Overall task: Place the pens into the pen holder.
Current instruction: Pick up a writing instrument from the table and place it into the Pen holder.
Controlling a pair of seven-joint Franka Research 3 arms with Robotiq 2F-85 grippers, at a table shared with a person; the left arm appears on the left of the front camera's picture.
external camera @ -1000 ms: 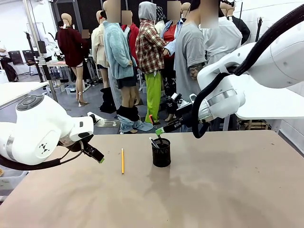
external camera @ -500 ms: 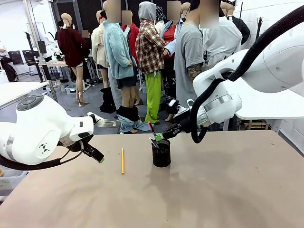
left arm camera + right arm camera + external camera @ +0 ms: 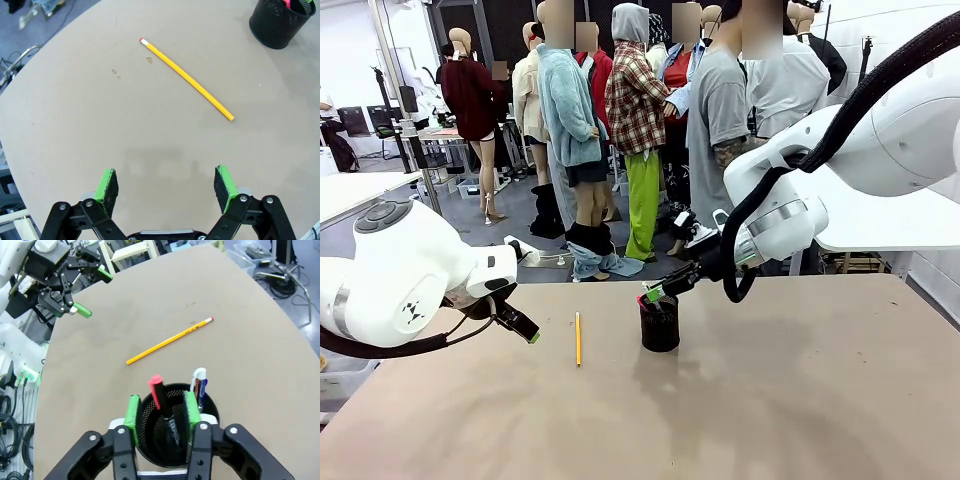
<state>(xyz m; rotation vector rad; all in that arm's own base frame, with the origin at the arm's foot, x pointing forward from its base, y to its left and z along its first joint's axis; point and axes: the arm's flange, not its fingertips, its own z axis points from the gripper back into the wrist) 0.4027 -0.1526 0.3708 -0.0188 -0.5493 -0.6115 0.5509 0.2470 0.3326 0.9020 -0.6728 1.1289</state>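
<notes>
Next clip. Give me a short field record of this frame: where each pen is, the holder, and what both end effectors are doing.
pen holder: black mesh cup, upright on the table
marker: red-capped, standing in the holder, between the right pads with gaps on both sides
whitish pen: in the holder, at its rim
pencil: yellow, flat on the table, outside the holder, on the robot's left of it
right end effector: over the holder, open
left end effector: open, holding nothing, above the table short of the pencil
remaining: pencil

No readable text, labels, brands, numbers or signs in any view
</notes>
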